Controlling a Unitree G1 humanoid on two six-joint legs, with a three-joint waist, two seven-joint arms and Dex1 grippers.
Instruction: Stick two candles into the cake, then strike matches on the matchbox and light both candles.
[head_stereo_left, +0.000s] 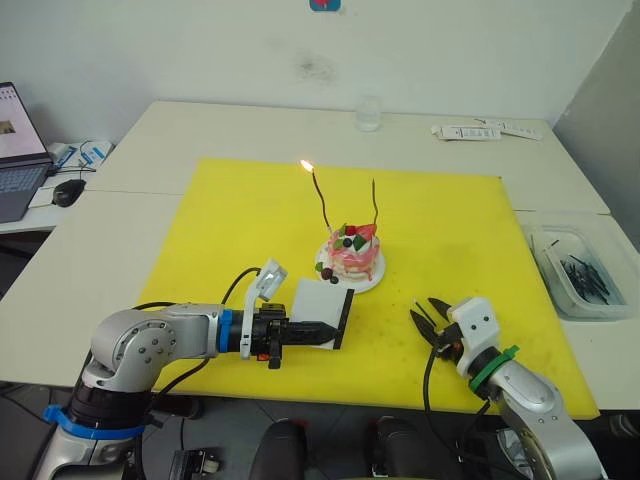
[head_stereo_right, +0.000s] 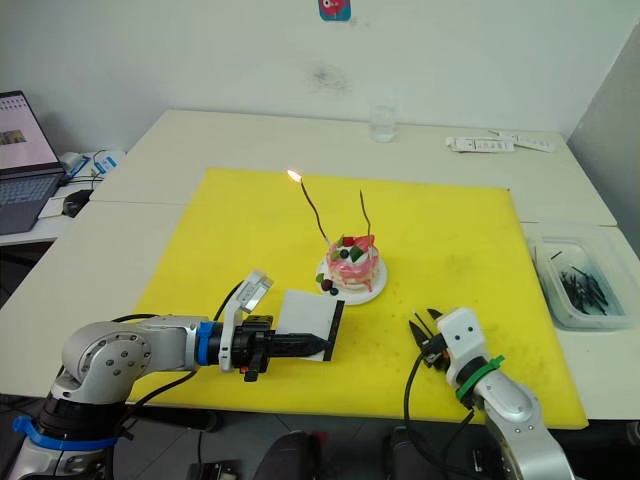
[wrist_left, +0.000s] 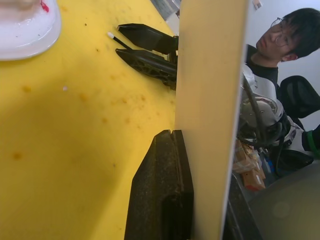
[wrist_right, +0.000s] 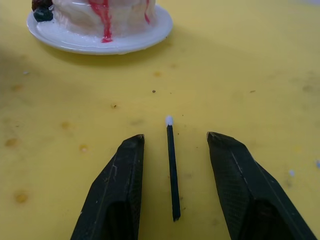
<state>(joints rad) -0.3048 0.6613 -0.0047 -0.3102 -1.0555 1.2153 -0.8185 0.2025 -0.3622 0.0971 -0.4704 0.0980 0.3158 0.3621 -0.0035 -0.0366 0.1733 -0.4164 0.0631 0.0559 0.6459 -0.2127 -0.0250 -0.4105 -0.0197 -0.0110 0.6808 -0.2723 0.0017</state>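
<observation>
The pink cake (head_stereo_left: 352, 256) sits on its white plate (head_stereo_left: 372, 281) in the middle of the yellow mat (head_stereo_left: 240, 220). Two thin wavy candles stand in it. The left candle (head_stereo_left: 320, 203) carries a flame at its tip and the right candle (head_stereo_left: 375, 208) is unlit. My left gripper (head_stereo_left: 322, 331) is shut on the white matchbox (head_stereo_left: 320, 305), holding it on edge in front of and slightly left of the cake, black strip toward my right gripper. My right gripper (wrist_right: 174, 139) rests open on the mat, right of and nearer than the cake. A dark match (wrist_right: 172, 167) with a white tip lies flat between its fingers, untouched.
A clear bin (head_stereo_left: 580, 268) of dark sticks stands off the mat's right edge. A glass (head_stereo_left: 369, 112) and white packets (head_stereo_left: 487, 130) sit at the back of the table. A laptop (head_stereo_left: 18, 160) and mouse (head_stereo_left: 67, 191) are far left. A person (wrist_left: 280, 40) sits on my side of the table.
</observation>
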